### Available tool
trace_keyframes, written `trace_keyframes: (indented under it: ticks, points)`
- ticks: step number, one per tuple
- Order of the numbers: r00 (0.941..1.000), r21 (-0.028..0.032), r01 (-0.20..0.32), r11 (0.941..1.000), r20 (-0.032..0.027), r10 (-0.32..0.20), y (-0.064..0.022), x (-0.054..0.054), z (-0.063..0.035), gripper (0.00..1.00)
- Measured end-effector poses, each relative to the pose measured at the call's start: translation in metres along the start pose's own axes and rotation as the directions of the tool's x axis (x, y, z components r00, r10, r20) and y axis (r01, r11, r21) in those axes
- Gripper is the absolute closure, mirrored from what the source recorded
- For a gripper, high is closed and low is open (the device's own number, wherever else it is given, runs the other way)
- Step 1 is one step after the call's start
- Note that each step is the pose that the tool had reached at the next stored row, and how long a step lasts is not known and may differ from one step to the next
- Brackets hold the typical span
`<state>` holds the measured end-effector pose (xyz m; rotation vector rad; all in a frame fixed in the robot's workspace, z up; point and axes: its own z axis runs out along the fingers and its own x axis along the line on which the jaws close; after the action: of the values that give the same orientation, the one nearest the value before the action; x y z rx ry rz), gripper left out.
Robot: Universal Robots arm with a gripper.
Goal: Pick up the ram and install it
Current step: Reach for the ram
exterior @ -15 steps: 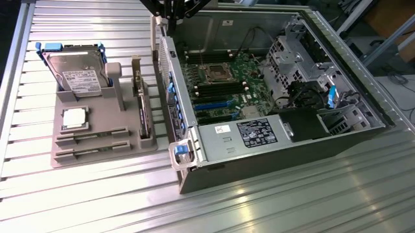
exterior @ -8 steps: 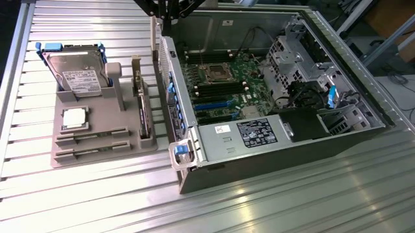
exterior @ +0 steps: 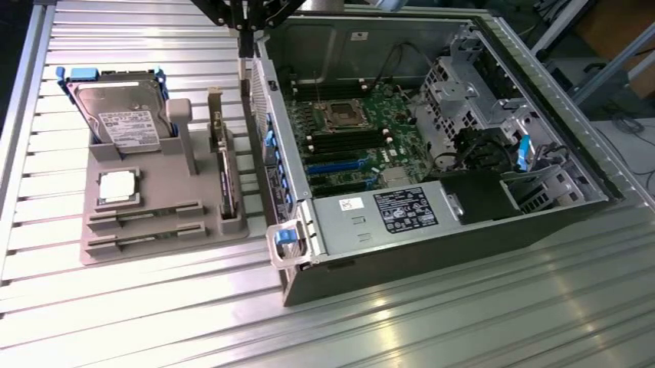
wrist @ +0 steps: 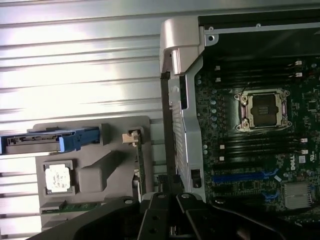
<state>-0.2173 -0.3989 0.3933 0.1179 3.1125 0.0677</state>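
Observation:
The ram (wrist: 75,205) lies edge-up in a slot of the grey holder tray (wrist: 115,127), showing as a thin green strip; in the exterior view it is a narrow stick (exterior: 143,215) near the tray's front. My gripper (exterior: 245,42) hangs shut and empty high over the gap between the tray and the open computer case (exterior: 430,230), by the case's rear corner. From the wrist its dark fingers (wrist: 172,227) sit over the case's edge, apart from the ram. Black memory slots (exterior: 353,139) flank the bare CPU socket (wrist: 263,109) on the motherboard.
The tray also holds a hard drive in a blue carrier (exterior: 121,115), a square silver CPU (exterior: 118,186) and an upright expansion card (exterior: 220,149). The case's side wall (exterior: 268,146) stands close to the tray. Ribbed metal table (exterior: 461,322) all around.

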Motion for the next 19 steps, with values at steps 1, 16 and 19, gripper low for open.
trace_keyframes:
  ticks: [1, 16, 19]
  points:
    - [1.0000, 0.0000, 0.000, 1.0000, 0.0000, 0.000, -0.0001, 0.002, -0.0001, 0.89]
    - [1.0000, 0.0000, 0.000, 1.0000, 0.0000, 0.000, -0.0027, 0.036, -0.0010, 0.89]
    - [1.0000, 0.0000, 0.000, 1.0000, 0.0000, 0.000, -0.0033, 0.044, -0.0012, 0.89]
